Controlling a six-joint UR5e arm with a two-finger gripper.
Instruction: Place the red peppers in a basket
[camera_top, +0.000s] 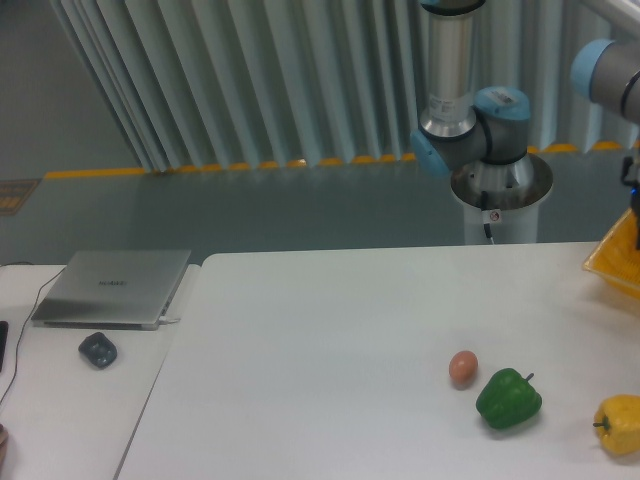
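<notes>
— Where was the red pepper seen?
— It could not be found; only a corner of the basket (612, 262) was shown at the worktop's (330, 340) right edge.
— And the hand?
— It was cut off; its state could not be told.

A white table (330, 330) is seen, on which a glossy green pepper (508, 398) lies; beside that pepper a brownish-orange egg (462, 367) and a yellow pepper (618, 424) are found. Beyond it, a translucent yellow-orange basket (612, 258) is shown.
</notes>
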